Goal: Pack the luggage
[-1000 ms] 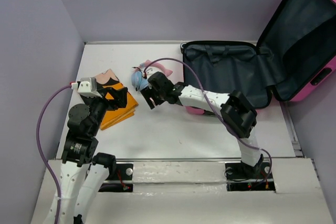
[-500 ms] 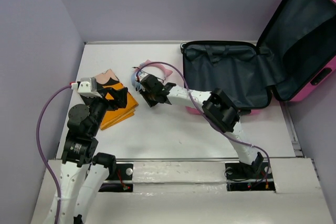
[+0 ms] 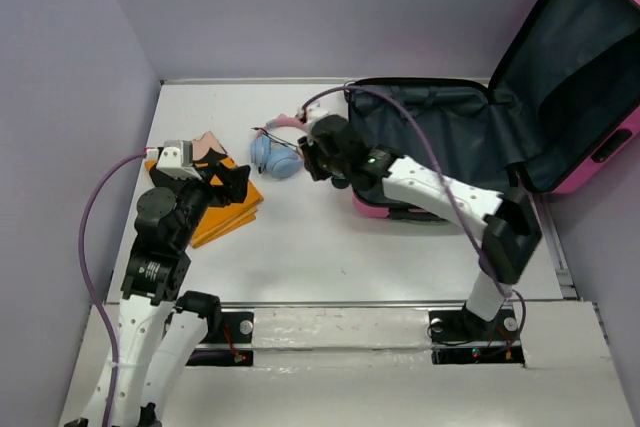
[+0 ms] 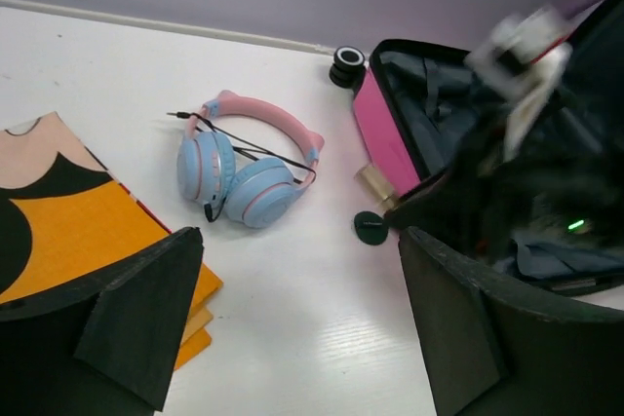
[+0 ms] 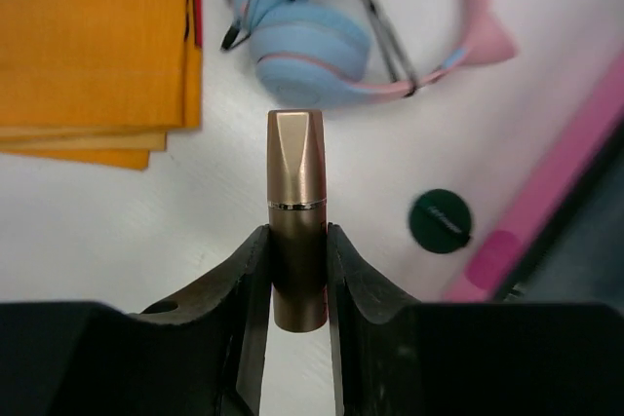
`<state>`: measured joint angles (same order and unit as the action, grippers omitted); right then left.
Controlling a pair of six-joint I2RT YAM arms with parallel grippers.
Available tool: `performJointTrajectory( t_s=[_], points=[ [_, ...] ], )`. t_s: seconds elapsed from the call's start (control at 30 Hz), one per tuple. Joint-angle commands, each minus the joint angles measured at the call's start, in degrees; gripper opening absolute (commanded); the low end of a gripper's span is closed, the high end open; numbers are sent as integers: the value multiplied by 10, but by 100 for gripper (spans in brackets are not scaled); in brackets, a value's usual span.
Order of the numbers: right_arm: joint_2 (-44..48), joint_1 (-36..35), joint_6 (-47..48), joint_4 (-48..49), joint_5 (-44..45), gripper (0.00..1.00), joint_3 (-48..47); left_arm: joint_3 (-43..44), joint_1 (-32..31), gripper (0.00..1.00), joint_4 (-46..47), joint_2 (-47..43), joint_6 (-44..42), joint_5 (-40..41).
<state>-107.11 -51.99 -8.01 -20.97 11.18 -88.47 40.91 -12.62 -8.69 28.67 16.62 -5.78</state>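
The hot-pink luggage (image 3: 565, 77) lies open at the back right, its dark lining showing; its pink wall (image 4: 375, 133) also shows in the left wrist view. My right gripper (image 5: 297, 241) is shut on a gold tube (image 5: 295, 182), which stands upright between the fingers. Seen from above, that gripper (image 3: 318, 152) hovers between the blue-and-pink headphones (image 3: 275, 155) and the luggage's near left corner. My left gripper (image 4: 292, 319) stands open with nothing in it, above bare table beside a stack of orange folded cloth (image 4: 78, 231).
A small dark green disc (image 5: 440, 221) lies on the table by the luggage's pink edge (image 5: 556, 182). The headphones (image 4: 249, 168) trail a thin black cable. A black luggage wheel (image 4: 346, 65) sits at the back corner. Purple walls enclose the table.
My right gripper closed on the gold tube beside the headphones and carried it right, toward the luggage. The left gripper narrowed only slightly and stayed in place.
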Motion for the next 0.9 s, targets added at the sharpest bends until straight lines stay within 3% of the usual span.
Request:
performJointTrajectory(
  t_s=[0.0,0.13,0.2,0.23,0.27,0.3,0.33,0.4,0.43,0.67,0.87],
  points=[
    [157,97,-36,37,51,8,85,-7,1,90,46,59,19,-124],
    [238,217,-66,43,48,8,185,-9,-5,84,60,167,47,-204],
    [254,277,-77,44,53,9,213,-13,-41,79,95,214,85,-192],
    [255,291,-80,44,53,11,233,-6,-88,76,107,243,102,-173],
    [254,305,-84,44,49,18,241,1,-114,75,111,260,107,-145],
    [252,323,-91,45,39,41,247,11,-140,72,112,277,111,-83],
    [250,323,-93,45,40,52,250,21,-161,70,112,298,113,-58],
    [255,323,-95,45,47,72,255,48,-208,67,118,364,124,-19],
    [260,323,-94,45,44,76,255,56,-220,65,126,387,126,19],
    [343,323,-91,61,-19,70,290,164,-267,55,136,600,132,132],
    [407,323,-92,79,-87,66,339,266,-285,57,116,726,119,164]
  ],
)
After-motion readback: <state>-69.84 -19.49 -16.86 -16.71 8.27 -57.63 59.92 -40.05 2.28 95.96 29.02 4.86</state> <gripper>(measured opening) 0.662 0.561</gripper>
